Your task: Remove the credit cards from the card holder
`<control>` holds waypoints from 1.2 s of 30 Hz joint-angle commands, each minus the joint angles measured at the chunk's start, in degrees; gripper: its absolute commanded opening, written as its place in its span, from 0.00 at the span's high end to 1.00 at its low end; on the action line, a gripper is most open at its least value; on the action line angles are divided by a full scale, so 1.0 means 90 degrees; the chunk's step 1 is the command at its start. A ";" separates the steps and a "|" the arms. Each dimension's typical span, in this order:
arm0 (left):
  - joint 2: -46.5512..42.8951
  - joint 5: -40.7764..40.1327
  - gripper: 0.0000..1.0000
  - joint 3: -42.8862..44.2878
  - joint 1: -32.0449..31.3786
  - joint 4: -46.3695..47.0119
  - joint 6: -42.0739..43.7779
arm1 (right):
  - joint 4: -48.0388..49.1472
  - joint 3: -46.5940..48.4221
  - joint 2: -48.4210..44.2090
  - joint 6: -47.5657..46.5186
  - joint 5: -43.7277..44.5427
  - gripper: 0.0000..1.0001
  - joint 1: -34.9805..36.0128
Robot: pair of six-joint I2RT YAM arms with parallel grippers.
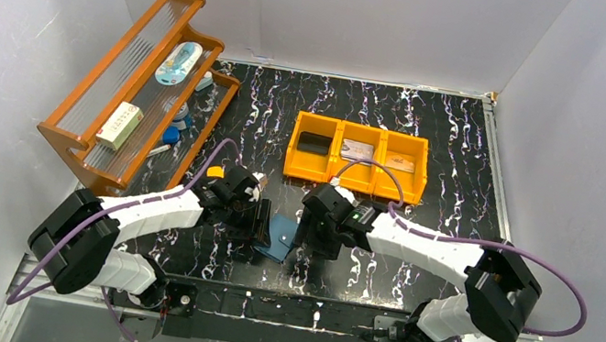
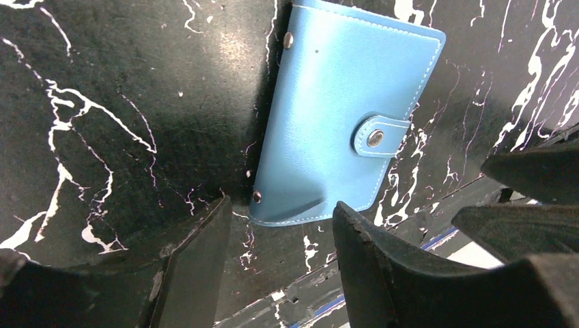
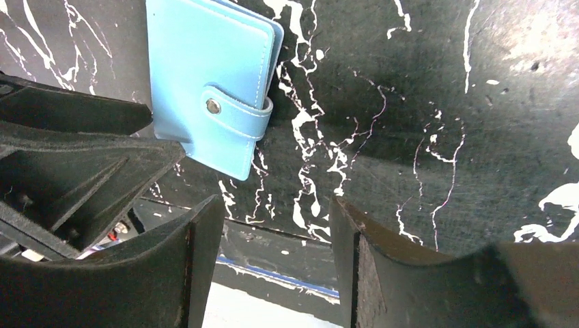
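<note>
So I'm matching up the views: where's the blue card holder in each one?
Top external: card holder, low centre.
Left wrist: card holder, upper centre-right, snapped shut.
Right wrist: card holder, upper left, snapped shut.
Shared landmark: black white-veined table beneath it.

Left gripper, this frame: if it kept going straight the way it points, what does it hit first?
Most likely the closed wallet: in the wrist view its near end shows between the fingertips of the open left gripper. Depth is unclear; the table just short of it could come first.
</note>
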 commanded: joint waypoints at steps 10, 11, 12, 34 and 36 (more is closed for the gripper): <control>0.0146 -0.0192 0.48 0.0092 0.0026 0.0171 0.0479 | 0.0159 0.0658 0.0742 0.0109 -0.0094 0.36 0.0012; 0.0201 -0.0082 0.47 0.0193 0.0026 0.0143 0.0533 | 0.0160 0.0740 0.0796 0.0073 -0.0107 0.36 0.0012; 0.0245 0.0059 0.44 0.0245 0.0026 0.0220 0.0567 | 0.0193 0.0807 0.0856 0.0016 -0.0131 0.37 0.0007; 0.0811 0.0556 0.67 0.0460 0.0017 -0.0005 0.0806 | 0.0319 0.1368 0.1611 -0.0268 0.0039 0.51 0.0002; 0.0806 0.0600 0.69 0.0430 0.0017 -0.0007 0.0773 | 0.0221 0.1483 0.1768 -0.0352 0.0016 0.52 0.0002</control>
